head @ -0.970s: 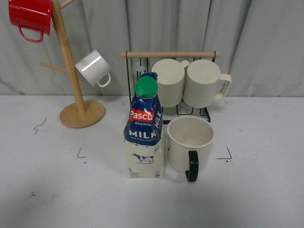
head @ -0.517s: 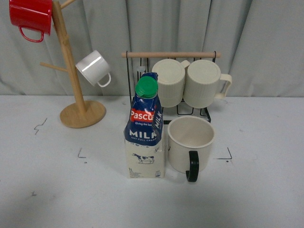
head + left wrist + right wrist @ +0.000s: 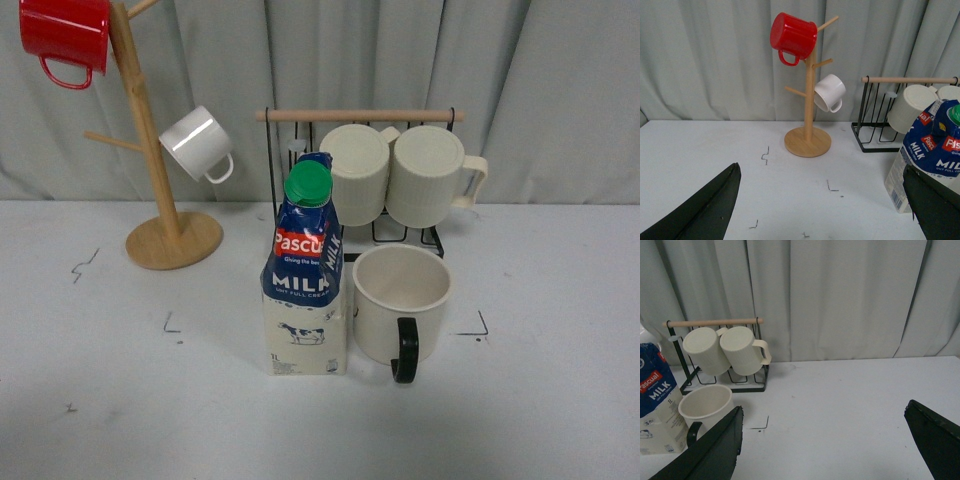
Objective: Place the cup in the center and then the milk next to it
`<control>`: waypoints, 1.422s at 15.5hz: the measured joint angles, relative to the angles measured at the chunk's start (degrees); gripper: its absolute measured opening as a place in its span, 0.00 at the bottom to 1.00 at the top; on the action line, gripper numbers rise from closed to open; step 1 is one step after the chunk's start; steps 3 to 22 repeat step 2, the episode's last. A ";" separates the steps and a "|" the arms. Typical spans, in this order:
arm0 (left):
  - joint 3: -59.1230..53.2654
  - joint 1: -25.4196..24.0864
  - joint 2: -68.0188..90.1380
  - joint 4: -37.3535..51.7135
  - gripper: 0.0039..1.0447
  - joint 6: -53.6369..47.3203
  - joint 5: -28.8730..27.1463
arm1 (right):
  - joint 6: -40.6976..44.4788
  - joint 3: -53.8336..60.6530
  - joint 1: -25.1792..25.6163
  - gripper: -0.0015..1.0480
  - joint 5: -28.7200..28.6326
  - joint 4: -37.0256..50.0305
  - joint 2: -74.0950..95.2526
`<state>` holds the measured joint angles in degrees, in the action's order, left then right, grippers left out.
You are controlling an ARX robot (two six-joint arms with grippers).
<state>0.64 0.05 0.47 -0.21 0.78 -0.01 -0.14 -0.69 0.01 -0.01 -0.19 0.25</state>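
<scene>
The cup (image 3: 400, 305), a wide cream mug with a black handle facing front, stands upright on the white table. The milk (image 3: 305, 280), a blue and cream carton with a green cap, stands touching the cup's left side. Both are inside the center (image 3: 215, 345), the patch bounded by small black corner marks. Neither gripper shows in the front view. In the left wrist view, my left gripper (image 3: 822, 210) is open over bare table, with the milk (image 3: 930, 160) beside one finger. My right gripper (image 3: 822, 450) is open and empty, the cup (image 3: 707, 407) and the milk (image 3: 657, 400) off to one side.
A wooden mug tree (image 3: 150, 140) stands at the back left, holding a red mug (image 3: 65, 35) and a small white mug (image 3: 197, 143). Right behind the cup, a black wire rack (image 3: 400, 235) carries two ribbed cream mugs (image 3: 355, 170). A grey curtain closes off the back.
</scene>
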 joint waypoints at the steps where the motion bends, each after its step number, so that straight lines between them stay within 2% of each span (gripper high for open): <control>1: 0.00 0.00 0.00 0.00 0.94 0.00 0.00 | 0.00 0.00 0.00 0.94 0.00 0.00 0.00; 22: 0.00 0.00 0.00 0.00 0.94 0.02 0.00 | 0.00 0.00 0.00 0.94 0.00 0.00 0.00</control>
